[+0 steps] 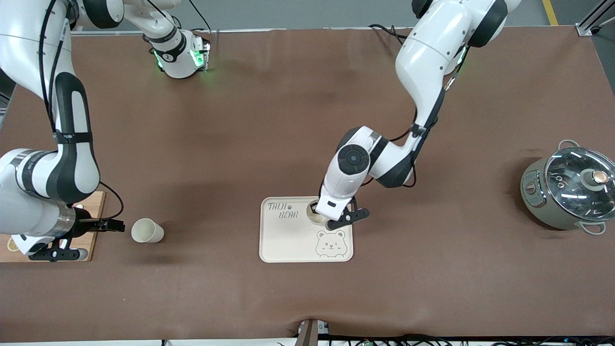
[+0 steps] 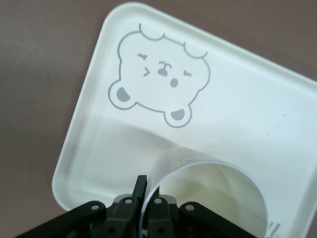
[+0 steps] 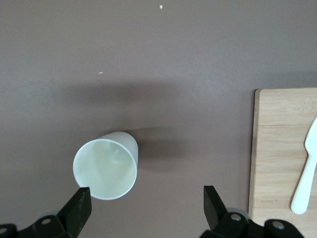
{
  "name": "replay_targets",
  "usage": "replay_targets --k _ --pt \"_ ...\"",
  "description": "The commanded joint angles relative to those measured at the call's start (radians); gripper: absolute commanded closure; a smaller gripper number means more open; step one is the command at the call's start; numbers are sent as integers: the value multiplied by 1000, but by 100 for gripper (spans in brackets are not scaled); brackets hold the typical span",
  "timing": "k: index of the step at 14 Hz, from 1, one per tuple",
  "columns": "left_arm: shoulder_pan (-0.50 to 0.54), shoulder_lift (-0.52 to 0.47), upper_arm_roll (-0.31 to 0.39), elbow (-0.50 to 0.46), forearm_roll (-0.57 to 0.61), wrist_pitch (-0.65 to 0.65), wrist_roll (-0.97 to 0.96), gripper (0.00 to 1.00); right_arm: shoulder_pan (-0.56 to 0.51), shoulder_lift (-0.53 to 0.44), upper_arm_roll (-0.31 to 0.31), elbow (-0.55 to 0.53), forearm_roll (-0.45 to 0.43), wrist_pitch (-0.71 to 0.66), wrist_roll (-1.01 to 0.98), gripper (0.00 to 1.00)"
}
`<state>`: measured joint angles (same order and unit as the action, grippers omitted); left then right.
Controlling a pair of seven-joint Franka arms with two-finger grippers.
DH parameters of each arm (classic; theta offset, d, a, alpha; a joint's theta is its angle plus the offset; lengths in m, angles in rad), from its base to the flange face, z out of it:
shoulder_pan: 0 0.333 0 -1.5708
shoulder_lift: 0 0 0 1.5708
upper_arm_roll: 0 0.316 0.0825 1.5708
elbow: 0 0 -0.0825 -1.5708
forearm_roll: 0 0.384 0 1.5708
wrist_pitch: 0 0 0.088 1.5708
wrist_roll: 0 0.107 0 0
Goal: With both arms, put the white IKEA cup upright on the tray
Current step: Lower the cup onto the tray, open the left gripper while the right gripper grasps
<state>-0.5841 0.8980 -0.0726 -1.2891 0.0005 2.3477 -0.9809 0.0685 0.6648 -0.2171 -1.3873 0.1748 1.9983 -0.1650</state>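
White plastic shows twice: two cups, not one. The held cup (image 1: 313,215) is upright, mouth up, at the 12 o'clock part of the tray (image 1: 288,242) in the front view, just beside the grey "TAIJI BEAR" lettering (image 1: 282,210) at 11 o'clock. The bear face (image 1: 329,243) sits at the tray's 5 o'clock corner. Whether the cup's base touches the tray cannot be told.

One tray lies on the brown desk (image 1: 432,269), near its middle. The left arm reaches down over it, and the left hand (image 1: 321,217) is clenched on the held cup's rim; in the left wrist view its two fingers (image 2: 140,187) pinch the thin wall, one inside and one outside.

The loose cup (image 1: 147,230) stands upright on the bare desk at the tray's 9 o'clock, well apart from it, toward the right arm's end. The right hand (image 1: 111,225) hovers over the desk between that cup and the wooden cutting board (image 1: 95,211), its fingers spread wide and gripping nothing. The single board lies at the loose cup's 9 o'clock, and the right wrist view shows one white utensil (image 3: 307,168) on it.

One grey-green pot (image 1: 552,202) with a glass lid (image 1: 579,180) stands at the tray's 3 o'clock, well apart, toward the left arm's end.
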Motion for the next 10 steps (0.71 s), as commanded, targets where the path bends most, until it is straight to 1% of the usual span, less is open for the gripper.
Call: replay_targets --k 1,2,3,4,5,7,8,10 --pt "-14 36 16 36 10 10 -5 100 -9 32 4 10 44 26 -11 0" --pt "-14 45 19 36 12 12 -4 100 -4 36 4 7 70 46 -13 0" --pt "-16 47 36 34 12 12 -2 100 -3 39 4 4 77 69 -13 0" --pt "-14 47 39 36 10 13 1 23 -3 50 4 2 77 85 -13 0" --pt "-20 39 42 34 10 10 -13 0 -1 59 4 2 77 105 -13 0" --pt "-30 -2 40 34 3 -7 -70 0 2 62 4 -27 69 152 -24 0" --pt "-30 -17 39 36 3 -24 -82 0 2 62 4 -32 68 155 -28 0" --pt "-25 -39 37 39 1 -91 -84 0 2 62 4 -48 66 154 -53 0"
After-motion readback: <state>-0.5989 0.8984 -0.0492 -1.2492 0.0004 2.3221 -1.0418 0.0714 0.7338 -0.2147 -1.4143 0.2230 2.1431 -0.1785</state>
